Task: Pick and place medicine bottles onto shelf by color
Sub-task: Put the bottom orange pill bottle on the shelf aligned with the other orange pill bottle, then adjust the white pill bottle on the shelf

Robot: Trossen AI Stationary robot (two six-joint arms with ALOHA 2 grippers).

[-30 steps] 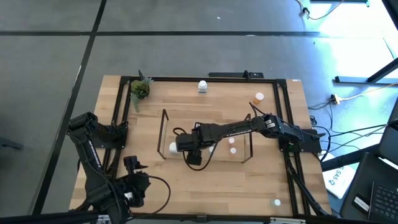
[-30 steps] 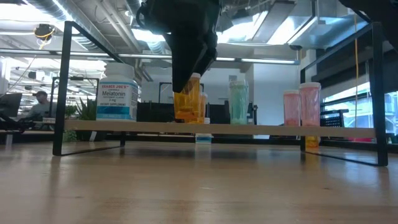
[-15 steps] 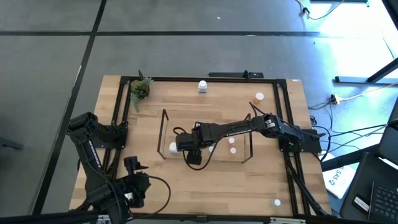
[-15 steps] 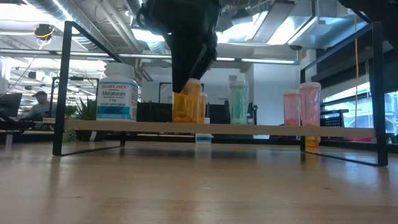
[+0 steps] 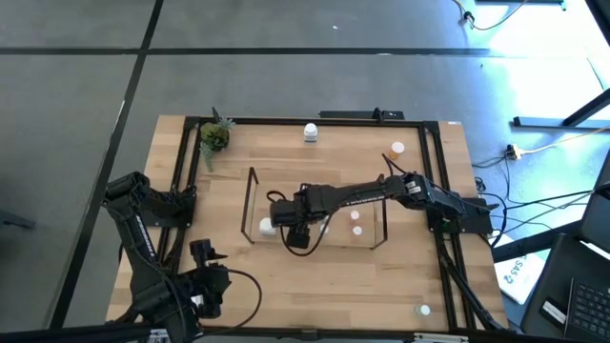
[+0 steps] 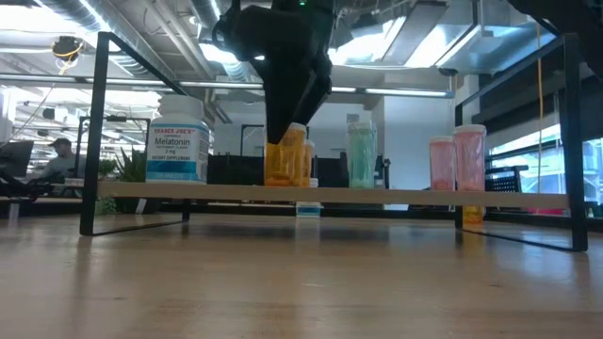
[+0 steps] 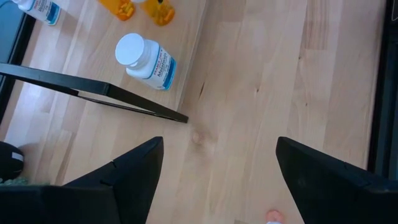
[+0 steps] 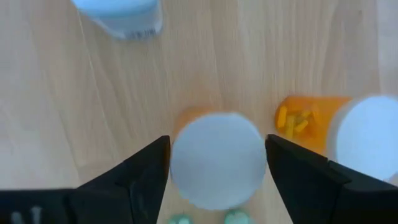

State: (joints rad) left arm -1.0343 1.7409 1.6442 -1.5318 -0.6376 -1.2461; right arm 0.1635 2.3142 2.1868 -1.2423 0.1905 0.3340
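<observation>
1. Your right tool (image 6: pixel 287 132) hangs over the shelf (image 6: pixel 330 195) at the middle of the desk (image 5: pixel 286 276), reaching in from the right side.
2. Its fingers (image 8: pixel 140 174) stand wide, 1 on either side of the white cap of an orange bottle (image 6: pixel 283 160); in the right wrist view a sliver of wood shows between cap and fingers, so the bottle looks released (it stands upright on the shelf board).
3. A 2nd orange bottle (image 8: pixel 311 124), with yellow pills visible inside, stands just beside the 1st one.
4. On the shelf in the low view, you have a white melatonin bottle (image 6: pixel 177 141) at the left end, then the orange pair, then a teal bottle (image 6: pixel 361 155), then 2 pink bottles (image 6: pixel 457 160) at the right end.
5. Off the shelf, a white bottle (image 5: pixel 310 131) stands near the far edge of the desk, an orange bottle with a white cap (image 5: pixel 396 150) sits toward the far right, and a small white cap (image 5: pixel 424 309) shows at the near right corner.
6. A green potted plant (image 5: pixel 214 136) sits at the far left corner.
7. Your left tool (image 7: pixel 217 180) waits at the near left of the desk, fingers spread wide and holding nothing.
</observation>
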